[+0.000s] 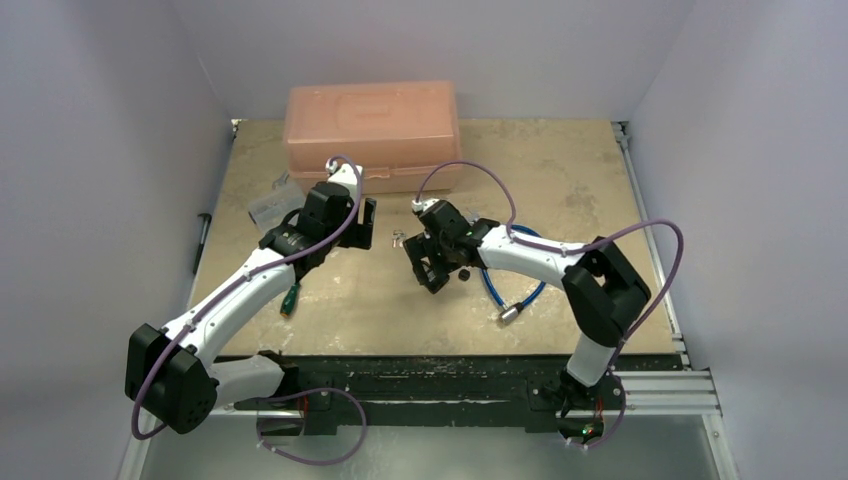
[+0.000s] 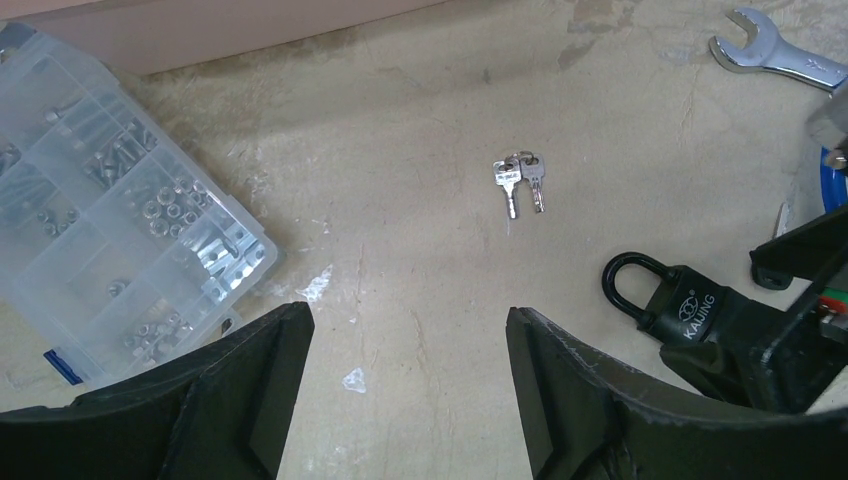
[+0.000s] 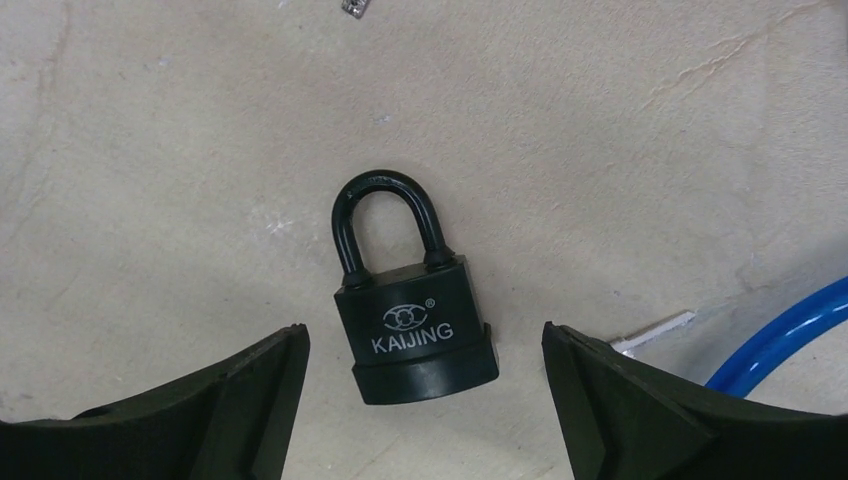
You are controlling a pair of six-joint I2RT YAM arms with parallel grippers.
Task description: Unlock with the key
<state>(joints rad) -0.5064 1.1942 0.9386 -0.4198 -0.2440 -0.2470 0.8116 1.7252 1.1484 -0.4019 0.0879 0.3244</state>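
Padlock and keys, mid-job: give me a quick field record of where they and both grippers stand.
padlock: black, lying flat on the table, both shackle legs seated in the body
right gripper: open, one finger on each side of the padlock, gaps on both sides
left gripper: open, holding nothing, over bare table
silver keys: small bunch on the table, beyond the left gripper, apart from the padlock
single key: not made out in any view
unlock: not yet started
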